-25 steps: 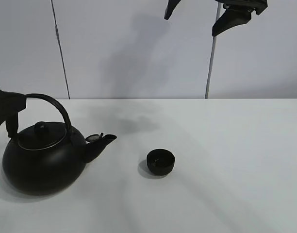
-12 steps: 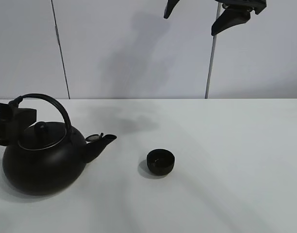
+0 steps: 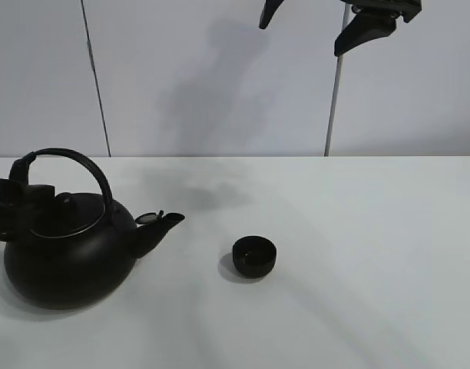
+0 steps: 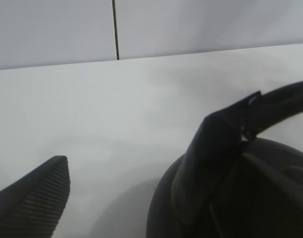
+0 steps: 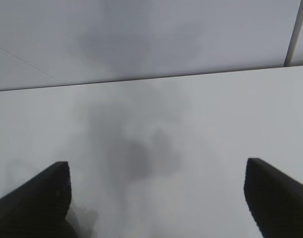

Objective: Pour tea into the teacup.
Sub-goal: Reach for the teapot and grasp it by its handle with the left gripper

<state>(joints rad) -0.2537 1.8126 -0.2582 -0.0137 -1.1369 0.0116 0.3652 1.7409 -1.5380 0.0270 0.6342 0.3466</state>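
Plainly matte black all over, the teacup (image 3: 254,256) sits upright on the white table (image 3: 373,292), well apart from the left gripper (image 3: 21,206), with the whole kettle (image 3: 70,257) between the two; a small pale glint shows inside the cup, but what lies in it cannot be made out. The kettle's spout (image 3: 160,224) points away from that claw, toward the cup, without reaching it. The left gripper is at the end of the arched handle (image 3: 85,165) furthest from the spout, just beside the lid knob (image 3: 64,201), and its black body merges with the kettle there, so contact is hard to judge from the high view. In the left wrist view the left gripper (image 4: 141,139) has its jaws wide apart with bare table and the handle's end between them; one ribbed finger (image 4: 40,196) stands clear and the other (image 4: 211,158) overlaps the handle (image 4: 285,101), with the kettle's body filling the lower right of the frame. High above the table, the right gripper (image 3: 316,23) is cut off by the top edge. Its jaws also stand spread, and in its own camera the right gripper (image 5: 156,198) shows only two dark tips over blurred, shadowed table.
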